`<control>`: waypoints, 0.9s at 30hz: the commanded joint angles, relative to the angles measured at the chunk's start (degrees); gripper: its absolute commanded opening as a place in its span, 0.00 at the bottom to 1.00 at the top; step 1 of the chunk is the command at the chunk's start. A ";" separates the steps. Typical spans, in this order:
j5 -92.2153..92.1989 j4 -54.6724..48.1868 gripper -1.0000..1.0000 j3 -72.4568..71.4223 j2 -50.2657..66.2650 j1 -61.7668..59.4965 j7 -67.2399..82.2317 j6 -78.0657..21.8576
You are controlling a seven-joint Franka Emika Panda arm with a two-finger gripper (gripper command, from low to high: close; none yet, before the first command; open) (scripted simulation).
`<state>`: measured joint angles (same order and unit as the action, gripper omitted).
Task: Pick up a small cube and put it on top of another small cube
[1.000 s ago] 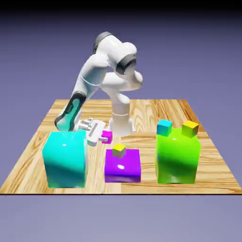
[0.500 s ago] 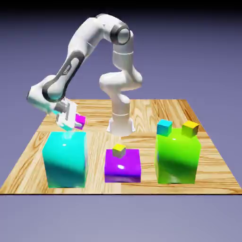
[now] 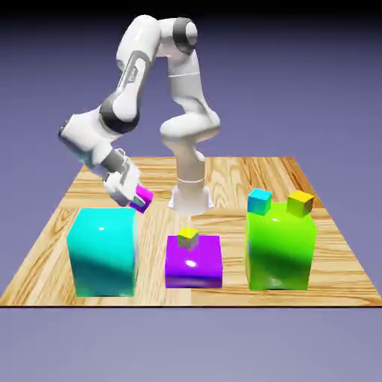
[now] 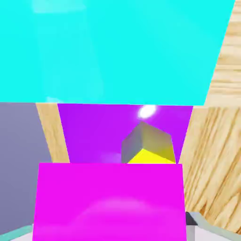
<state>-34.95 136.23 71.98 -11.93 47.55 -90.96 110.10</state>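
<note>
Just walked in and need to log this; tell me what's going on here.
The white robot arm's gripper has its jaws shut on the tiny magenta-pink cube, held in the air above the big glossy cyan block. The small yellow-orange cube it should go on sits untouched on the big green block, beside a small cyan cube. A duller olive-yellow cube rests on the purple block. Nothing is stacked yet.
</note>
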 commanded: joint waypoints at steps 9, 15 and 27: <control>-22.31 4.79 0.00 -6.10 -4.34 15.77 -1.58 6.79; -37.26 7.98 0.00 -10.17 -7.23 26.29 -2.60 11.35; -47.02 8.38 0.00 -30.33 -2.38 11.35 -0.14 8.93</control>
<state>-82.10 144.60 41.66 -14.31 58.90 -91.03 119.08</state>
